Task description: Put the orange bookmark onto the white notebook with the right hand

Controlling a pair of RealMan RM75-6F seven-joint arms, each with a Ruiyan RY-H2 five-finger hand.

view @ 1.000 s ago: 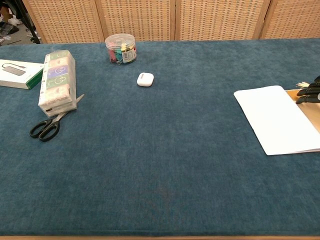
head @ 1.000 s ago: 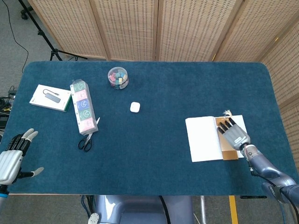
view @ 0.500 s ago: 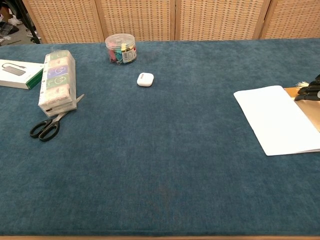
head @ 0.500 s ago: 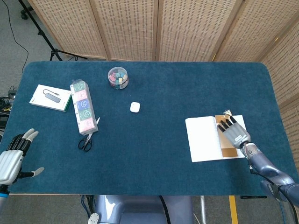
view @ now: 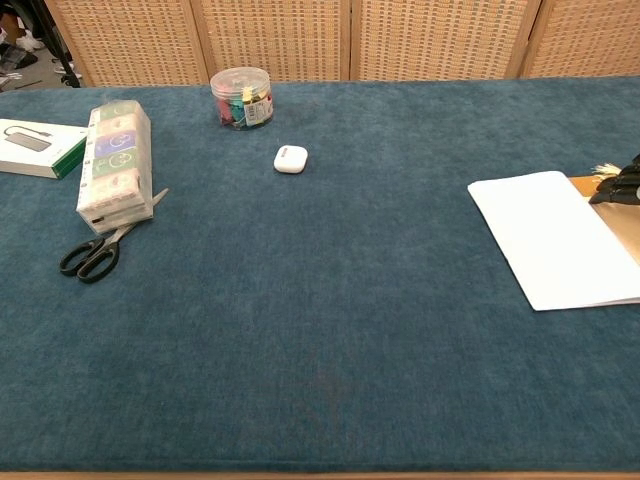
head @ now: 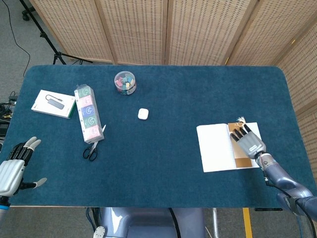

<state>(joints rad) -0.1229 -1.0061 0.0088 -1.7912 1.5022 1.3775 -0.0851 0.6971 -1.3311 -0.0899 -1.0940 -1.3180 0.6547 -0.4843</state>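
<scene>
The white notebook (head: 216, 147) (view: 555, 240) lies on the blue table at the right. An orange bookmark (head: 241, 161) (view: 585, 184) with a pale tassel lies lengthwise along the notebook's right part. My right hand (head: 249, 141) lies flat over the bookmark's far half, fingers stretched out and pointing away from me, gripping nothing. In the chest view only its dark fingertips (view: 618, 186) show at the right edge. My left hand (head: 12, 168) hovers open at the table's front left corner, far from both objects.
On the left half are black scissors (head: 91, 149), a long wrapped pack (head: 87, 112), and a white box (head: 53, 103). A clear jar of clips (head: 125, 82) and a small white case (head: 143, 113) sit mid-table. The table's right edge runs well clear of the notebook.
My right hand has slid slightly back toward me along the bookmark. The bookmark and notebook stay put, and the left hand has not moved.
</scene>
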